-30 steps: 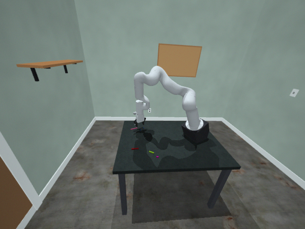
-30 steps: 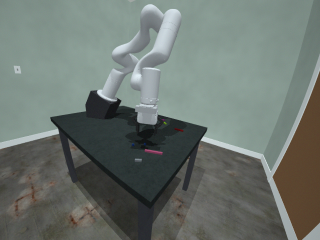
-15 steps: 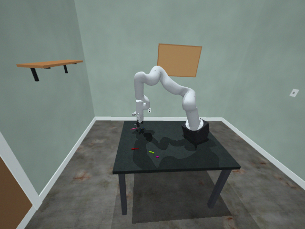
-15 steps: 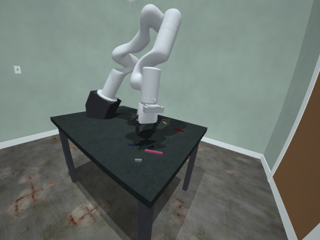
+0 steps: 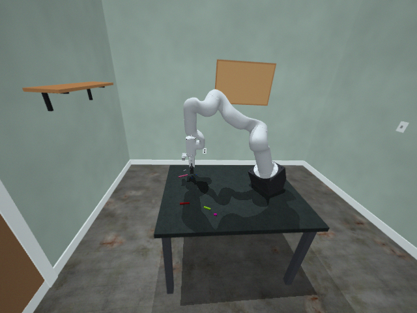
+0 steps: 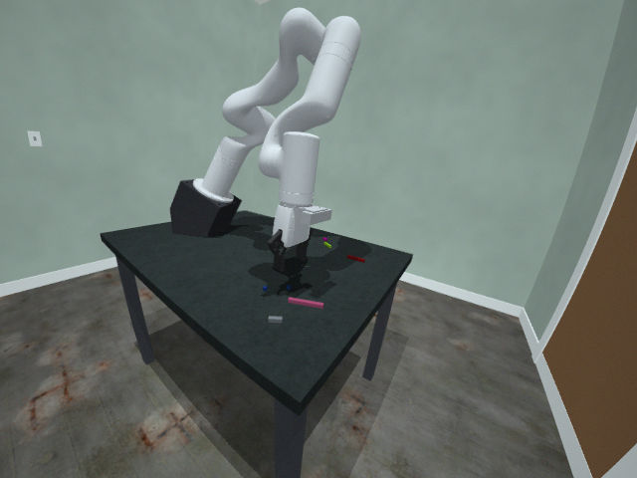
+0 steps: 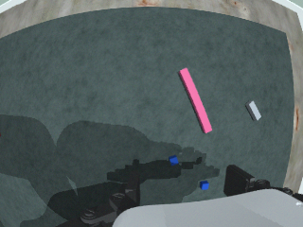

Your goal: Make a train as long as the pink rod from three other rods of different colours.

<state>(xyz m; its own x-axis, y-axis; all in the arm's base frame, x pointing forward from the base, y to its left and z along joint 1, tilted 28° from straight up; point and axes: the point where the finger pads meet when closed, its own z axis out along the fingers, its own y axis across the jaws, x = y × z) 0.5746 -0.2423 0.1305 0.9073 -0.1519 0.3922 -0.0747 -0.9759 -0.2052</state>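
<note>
Seven rods are seen lying apart on the dark table (image 5: pixel 235 218) (image 6: pixel 205 278) (image 7: pixel 118 71), and none is held by the gripper (image 5: pixel 191 173) (image 6: pixel 291 265) (image 7: pixel 184 183), whose fingers are released and spread wide above the tabletop. Below the fingertips, on the side of the pink rod (image 5: pixel 182 175) (image 6: pixel 306 302) (image 7: pixel 196 100), two small blue pieces are found: the first blue rod (image 6: pixel 289 288) (image 7: pixel 173 160) is set nearer the pink one, and the second blue rod (image 5: pixel 196 175) (image 6: pixel 265 288) (image 7: pixel 204 185) is placed a little farther from it; a gap is left between the two. The pink rod is laid flat beyond the fingers, on the side away from the arm's base (image 5: pixel 268 185) (image 6: pixel 198 216), touched by nothing. Past the fingers too, the grey rod (image 5: pixel 184 169) (image 6: pixel 275 319) (image 7: pixel 254 111) is kept near the pink one but clear of it. Well apart from the fingers, off to one side, the red rod (image 5: pixel 184 203) (image 6: pixel 355 258), the lime rod (image 5: pixel 206 207) (image 6: pixel 327 244) and the magenta rod (image 5: pixel 215 214) (image 6: pixel 324 238) are scattered, with the lime one placed between the other two and closer to the magenta. No three rods are joined end to end.

Gripper (image 5: pixel 191 171) (image 6: pixel 291 265) (image 7: pixel 184 183) at a newly twisted angle
</note>
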